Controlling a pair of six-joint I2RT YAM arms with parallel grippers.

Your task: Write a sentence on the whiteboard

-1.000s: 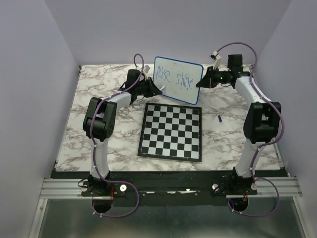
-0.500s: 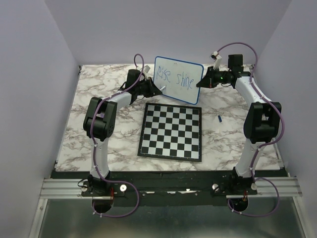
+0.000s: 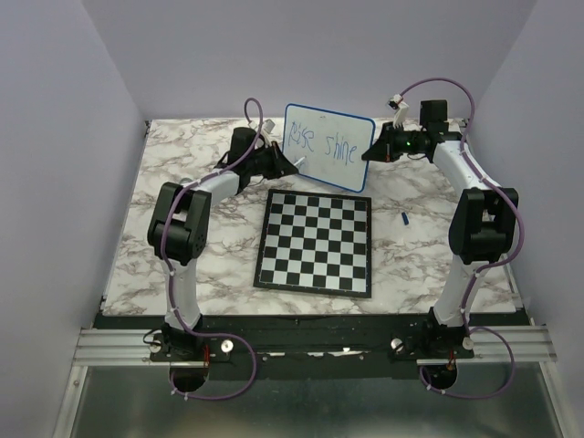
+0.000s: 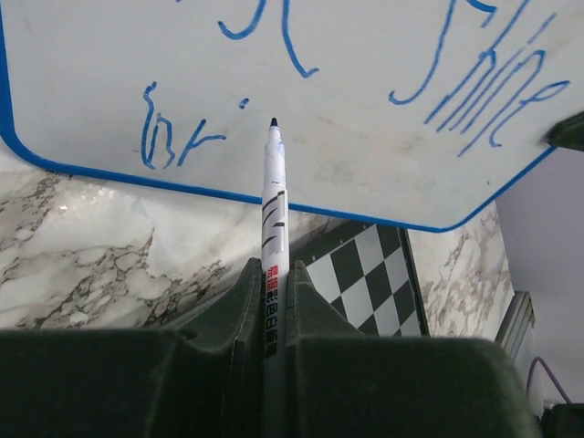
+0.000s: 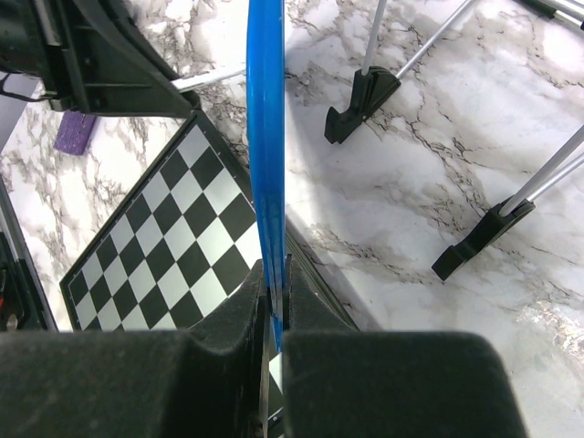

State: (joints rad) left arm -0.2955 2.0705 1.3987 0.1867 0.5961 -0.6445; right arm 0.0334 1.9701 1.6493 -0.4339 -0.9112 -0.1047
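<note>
Whiteboard [image 3: 328,146] stands up on edge, its blue rim running between the fingers of the right pincer [image 5: 274,306], which is pressed together on that thin rim alone, so a firm push on its face could, I judge, swing it or slide it free. Straight ahead of the left pincer [image 4: 274,278], which pinches a marker [image 4: 274,210], the tip sits at or just off the board; too hard a press may drive the marker back through the fingers. Just left of that tip the sentence [image 3: 319,144] has only "br" on its lower line, and any board shift would skew the next strokes.
</note>
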